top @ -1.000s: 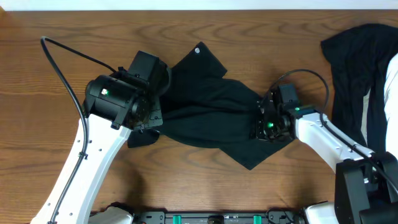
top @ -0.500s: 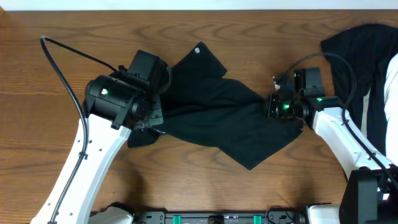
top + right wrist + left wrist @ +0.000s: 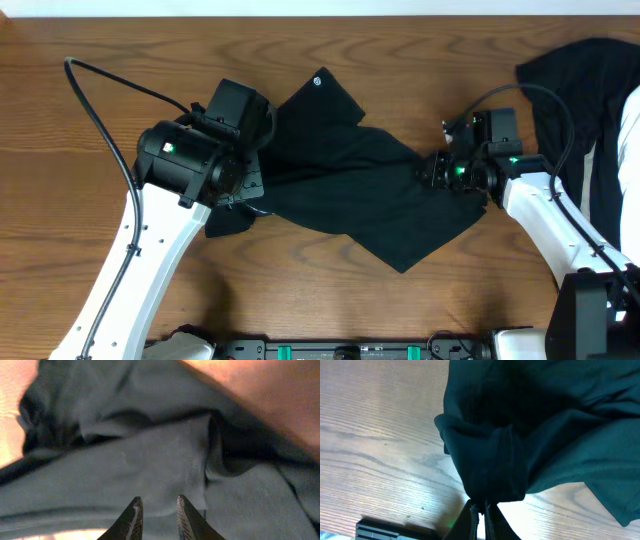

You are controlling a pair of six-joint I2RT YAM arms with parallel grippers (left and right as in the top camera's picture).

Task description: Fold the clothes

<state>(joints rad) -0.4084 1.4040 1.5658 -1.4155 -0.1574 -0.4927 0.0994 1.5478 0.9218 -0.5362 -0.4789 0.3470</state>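
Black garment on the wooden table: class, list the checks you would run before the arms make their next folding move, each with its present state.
1. Left gripper shut on a fold of the soft black fabric garment: ok.
2. Right gripper gripping the garment: not ok, jaws apart, nothing between them.
3. Garment lying flat: not ok, bunched and creased.
4. Small round white logo in sight at the far corner: ok.
5. Second dark cloth heap at the right edge apart from the garment: ok.
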